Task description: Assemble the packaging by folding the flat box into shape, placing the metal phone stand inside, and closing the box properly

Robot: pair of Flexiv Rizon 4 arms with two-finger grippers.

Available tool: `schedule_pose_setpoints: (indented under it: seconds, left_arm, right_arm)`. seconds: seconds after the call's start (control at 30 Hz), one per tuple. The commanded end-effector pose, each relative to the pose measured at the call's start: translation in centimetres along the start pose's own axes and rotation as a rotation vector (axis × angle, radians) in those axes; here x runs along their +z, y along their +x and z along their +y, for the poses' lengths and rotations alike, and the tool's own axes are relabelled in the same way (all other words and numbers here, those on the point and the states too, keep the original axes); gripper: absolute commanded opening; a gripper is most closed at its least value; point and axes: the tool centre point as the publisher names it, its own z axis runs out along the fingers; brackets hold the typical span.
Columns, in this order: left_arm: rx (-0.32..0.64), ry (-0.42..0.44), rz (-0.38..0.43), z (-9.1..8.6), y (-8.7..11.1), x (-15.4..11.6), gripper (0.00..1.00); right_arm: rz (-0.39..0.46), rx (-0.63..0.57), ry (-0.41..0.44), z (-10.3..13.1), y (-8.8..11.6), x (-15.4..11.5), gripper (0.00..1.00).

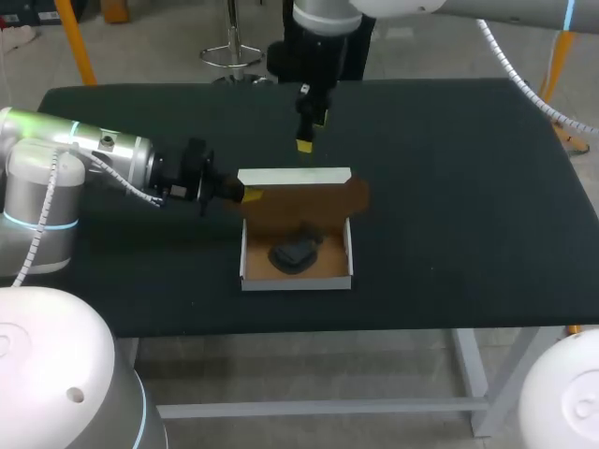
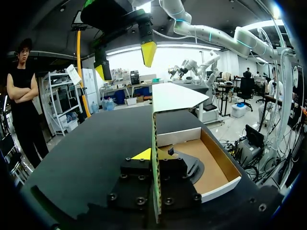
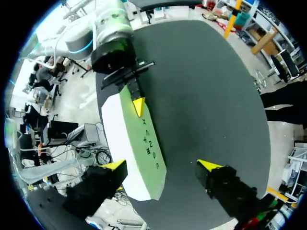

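Arm from the left (image 1: pixel 103 154) lay low over the black worktop (image 1: pixel 449 206), reaching toward the middle. The left end effector (image 1: pixel 245 194) sat at the left edge of the lid (image 1: pixel 299 208), which stood raised from the far wall of the box (image 1: pixel 297 282). In the left wrist view that edge ran straight up between the fingers, one yellow tip (image 2: pixel 142 154) pressed to one face and the dark finger body against the other, so the end effector was clamped on the lid.

The box rested near the middle of the worktop, its walls folded up, white outside and brown inside. A white strip ran along the lid's top edge and a rounded brown tab stuck out at its right side. The dark phone stand (image 1: pixel 295 251) lay inside the box on its brown floor, toward the middle, uncovered.

The right arm (image 1: pixel 323 19) came in from the far side and pointed downward. The right end effector (image 1: pixel 306 142) hung above and just behind the lid's top edge, apart from it. In the right wrist view its two yellow-tipped fingers were spread wide with the lid's top edge below and between them, touching nothing
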Motion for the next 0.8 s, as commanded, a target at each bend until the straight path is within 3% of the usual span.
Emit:
schedule_pose_setpoints:
  seconds: [0.03, 0.53, 0.8]
  left_arm:
    - [0.001, 0.001, 0.000, 0.2, 0.1, 0.1, 0.00]
    - [0.001, 0.001, 0.000, 0.2, 0.1, 0.1, 0.00]
    - [0.068, -0.019, -0.021, 0.0, 0.4, 0.4, 0.00]
  right_arm:
    - [-0.028, -0.002, -0.003, -0.1, 0.9, -0.1, 1.00]
    - [-0.028, -0.002, -0.003, -0.1, 0.9, -0.1, 1.00]
    - [0.006, 0.192, -0.031, -1.5, -0.1, -0.5, 1.00]
